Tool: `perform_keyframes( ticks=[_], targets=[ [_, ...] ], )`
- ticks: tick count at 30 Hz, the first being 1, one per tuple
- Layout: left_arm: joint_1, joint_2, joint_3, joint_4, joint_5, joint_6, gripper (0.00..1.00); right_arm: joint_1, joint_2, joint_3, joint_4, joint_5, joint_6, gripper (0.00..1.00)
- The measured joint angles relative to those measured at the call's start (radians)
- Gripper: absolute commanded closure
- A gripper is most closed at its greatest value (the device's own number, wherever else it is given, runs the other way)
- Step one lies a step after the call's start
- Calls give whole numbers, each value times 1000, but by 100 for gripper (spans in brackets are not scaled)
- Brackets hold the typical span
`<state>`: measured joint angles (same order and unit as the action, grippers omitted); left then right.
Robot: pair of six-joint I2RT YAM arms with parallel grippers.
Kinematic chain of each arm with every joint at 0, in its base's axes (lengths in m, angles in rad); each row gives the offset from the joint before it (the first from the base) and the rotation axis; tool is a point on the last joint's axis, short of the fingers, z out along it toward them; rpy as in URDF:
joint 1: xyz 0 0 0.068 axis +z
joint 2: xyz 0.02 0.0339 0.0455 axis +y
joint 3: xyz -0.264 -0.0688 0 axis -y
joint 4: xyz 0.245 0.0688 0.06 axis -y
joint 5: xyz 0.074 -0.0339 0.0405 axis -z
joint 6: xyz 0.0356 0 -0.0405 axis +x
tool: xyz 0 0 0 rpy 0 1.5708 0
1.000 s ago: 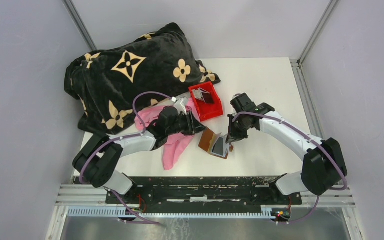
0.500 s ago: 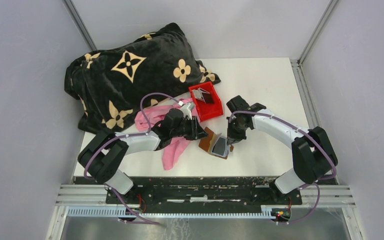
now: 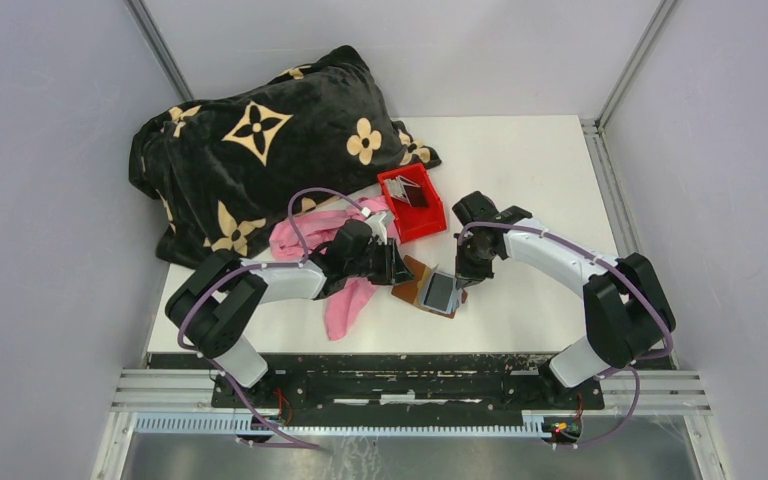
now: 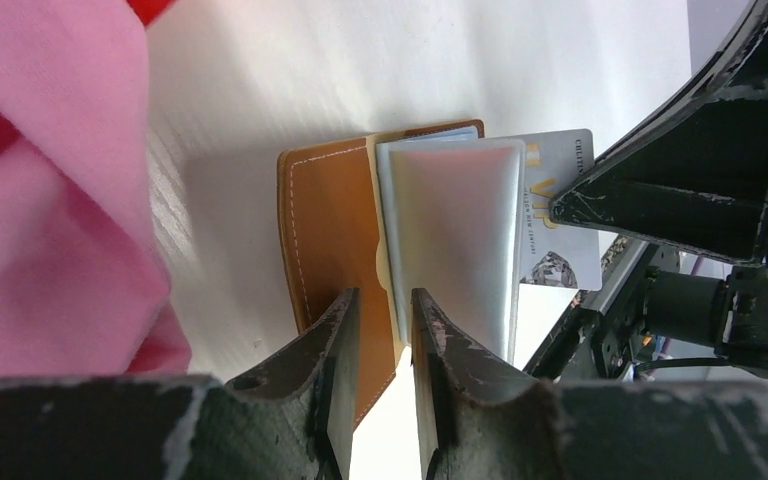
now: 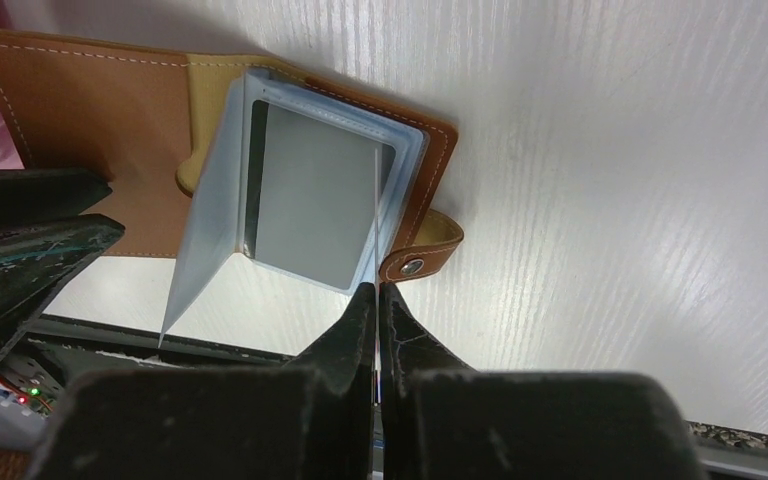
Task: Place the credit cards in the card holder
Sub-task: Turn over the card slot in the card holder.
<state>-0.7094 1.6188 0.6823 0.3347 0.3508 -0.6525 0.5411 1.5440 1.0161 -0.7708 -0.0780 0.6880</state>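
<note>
The brown card holder point(image 3: 415, 284) lies open on the white table, its clear pocket leaves point(image 5: 210, 230) fanned up and a grey card point(image 5: 310, 195) in one pocket. My right gripper point(image 5: 376, 290) is shut on a thin credit card, seen edge-on, whose far end reaches the pockets beside the snap tab point(image 5: 425, 255). From the left wrist this card point(image 4: 560, 220) shows pale with print, behind a raised leaf point(image 4: 455, 230). My left gripper point(image 4: 385, 310) hovers at the holder's left edge, jaws a narrow gap apart, clamping nothing. More cards point(image 3: 412, 192) lie in the red bin.
The red bin point(image 3: 430, 222) stands just behind the holder. A pink cloth point(image 3: 345, 290) lies under my left arm. A black blanket with tan flowers point(image 3: 260, 150) fills the back left. The table's near edge and metal rail are close to the holder.
My left gripper has moved down to the holder's edge and its jaws have narrowed. The right gripper has carried its card down to the pockets. The holder lies flatter.
</note>
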Motion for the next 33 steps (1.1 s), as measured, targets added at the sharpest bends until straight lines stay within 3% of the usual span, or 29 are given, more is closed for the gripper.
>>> perform_keyframes(
  ticks=[14, 33],
  targets=[
    [0, 3, -1, -17, 0, 12, 69, -37, -6, -63, 83, -57, 65, 99],
    [-9, 3, -22, -55, -1, 26, 70, -66, -132, -219, 204, -60, 176, 99]
  ],
)
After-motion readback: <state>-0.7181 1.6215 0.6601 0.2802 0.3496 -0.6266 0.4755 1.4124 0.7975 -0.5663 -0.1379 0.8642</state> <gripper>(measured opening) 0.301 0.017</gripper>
